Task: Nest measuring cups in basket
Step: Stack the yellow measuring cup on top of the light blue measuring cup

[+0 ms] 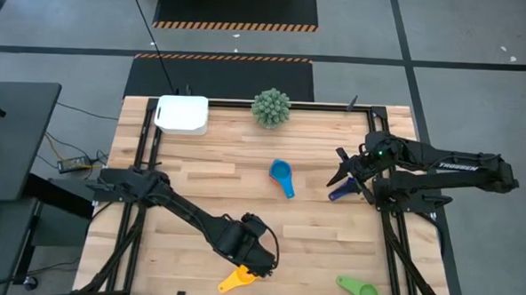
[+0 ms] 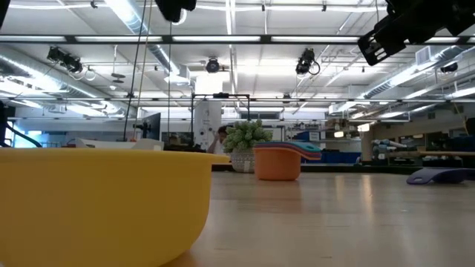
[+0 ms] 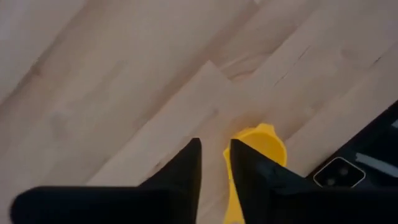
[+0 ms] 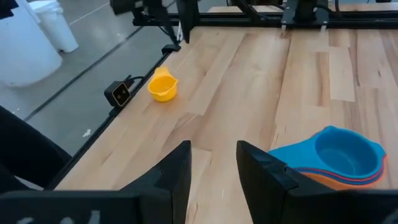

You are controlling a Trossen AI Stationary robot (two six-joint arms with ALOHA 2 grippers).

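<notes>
A yellow measuring cup (image 1: 237,278) stands on the table near its front edge, bowl up (image 4: 163,85). My left gripper (image 3: 214,163) hangs over it, pointing down, slightly open with nothing between its fingers; the cup (image 3: 262,144) shows just beside one finger. A stack of nested cups, blue on top of red and orange (image 4: 345,155), sits mid-table (image 1: 282,177). A green cup (image 1: 357,289) lies at the front right. The white basket (image 1: 183,114) stands at the far left. My right gripper (image 4: 211,163) waits open near the table's right side (image 1: 342,173).
A green spiky plant (image 1: 271,108) stands at the far edge beside the basket. A low dark blue piece (image 1: 338,193) lies on the table under my right gripper. A small black camera (image 4: 118,93) sits at the front edge near the yellow cup. Bare wood lies between the stack and the basket.
</notes>
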